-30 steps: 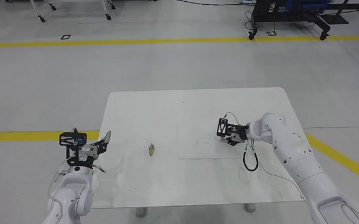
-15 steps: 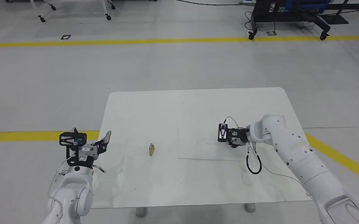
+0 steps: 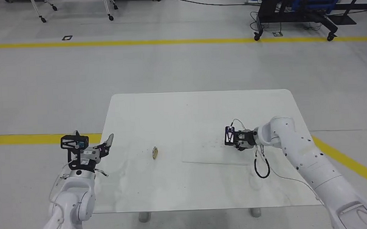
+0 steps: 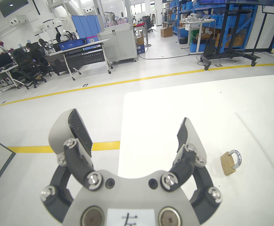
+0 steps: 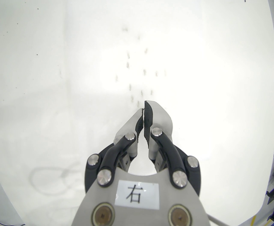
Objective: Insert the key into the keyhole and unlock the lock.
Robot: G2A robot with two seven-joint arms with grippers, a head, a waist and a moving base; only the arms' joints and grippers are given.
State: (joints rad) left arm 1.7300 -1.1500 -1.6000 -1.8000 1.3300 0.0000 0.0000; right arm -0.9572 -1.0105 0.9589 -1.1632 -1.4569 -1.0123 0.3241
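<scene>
1. The padlock (image 3: pixel 155 152) lay flat on the white worktop (image 3: pixel 201 108), left of its middle and toward the robot's side. No pincer was touching it.
2. In the left wrist view the padlock (image 4: pixel 230 163) showed a brass body with a silver shackle. Its long axis ran roughly from the robot's side toward the far edge. The shackle was on the body's right side.
3. I judged that the keyhole sat in the body's left side, opposite the shackle, though no view showed it.
4. The left pincer (image 3: pixel 105 146) hung at the worktop's left edge with its fingers spread wide (image 4: pixel 129 116) and nothing between them. It was the nearer of the 2 to the padlock, which lay to its right.
5. The right pincer (image 3: pixel 228 137) sat low over the worktop, right of centre and well apart from the padlock. Its fingers were pressed together (image 5: pixel 143 106). I could not tell whether a key was pinched between the pads, and no key lay loose in sight.
6. From the right pincer the padlock lay to the robot's left and slightly nearer the robot. A key brought across would probably need to be turned square to the body's long axis to meet the left side, while the left pincer steadied the body.
</scene>
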